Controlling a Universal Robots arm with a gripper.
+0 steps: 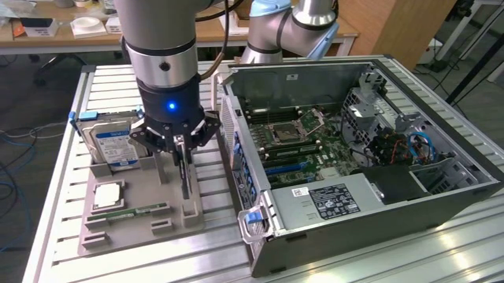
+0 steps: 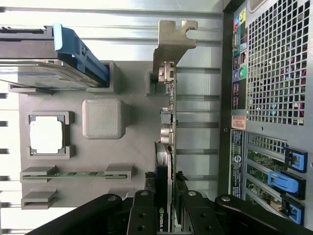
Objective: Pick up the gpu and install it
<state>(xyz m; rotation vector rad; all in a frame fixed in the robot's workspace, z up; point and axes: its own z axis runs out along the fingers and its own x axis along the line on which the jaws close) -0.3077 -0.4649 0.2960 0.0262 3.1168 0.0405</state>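
Wrist view, closest in: the gripper (image 2: 164,198) has its black fingers (image 2: 142,210) pressed on both faces of the gpu (image 2: 166,117), clamping it near one end. The gpu stands on edge, upright, its silver bracket at the far end from the fingers. Under it lies the grey tray (image 2: 132,147); whether the card's lower edge is seated in the tray's slot or just above it is not clear.

Beyond the gpu on the tray sit the RAM (image 2: 78,174) in its groove, the CPU (image 2: 46,136) in its square pocket, and the drive (image 2: 39,63) on edge. On the gpu's other side is the case (image 2: 274,63), its rear grille facing the tray.

In the exterior view, the gripper (image 1: 183,144) and gpu (image 1: 185,177) are left of centre, over the tray (image 1: 134,227) on the table (image 1: 55,206), with the drive (image 1: 114,144) at the exterior view's left and the open case (image 1: 378,218) filling the exterior view's right
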